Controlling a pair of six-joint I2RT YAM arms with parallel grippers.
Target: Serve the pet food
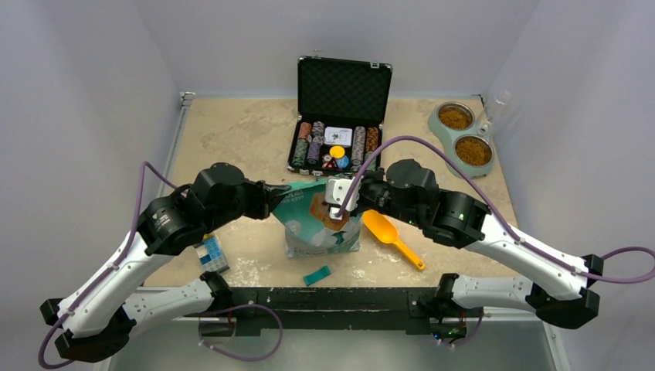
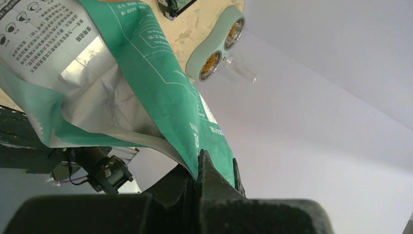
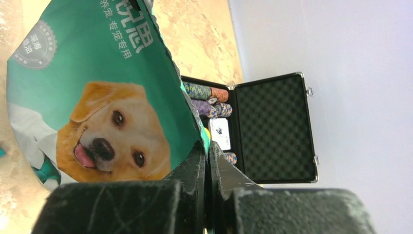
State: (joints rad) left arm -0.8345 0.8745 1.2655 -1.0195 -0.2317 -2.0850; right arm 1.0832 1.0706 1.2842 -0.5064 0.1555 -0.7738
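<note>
Top external, food bag (image 1: pixel 320 232) upright (dog print (image 1: pixel 326 210) facing nearward), left hand (image 1: pixel 282 190), right hand (image 1: pixel 337 204) pinching its top.

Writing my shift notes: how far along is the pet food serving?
Done: both feeder bowls hold kibble. In hand: left claw and right claw are shut on the top edge of the bag. Left: perhaps closing the bag; the orange scoop lies unheld beside it.

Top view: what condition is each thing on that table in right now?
pet food bag, upright, its top edge pinched from both sides.
left gripper, shut on the pet food bag.
right gripper, shut on the pet food bag.
pet food, filling both cups of the double bowl.
poker chip case, open, lid raised.
orange scoop, lying flat, looks empty.
</note>
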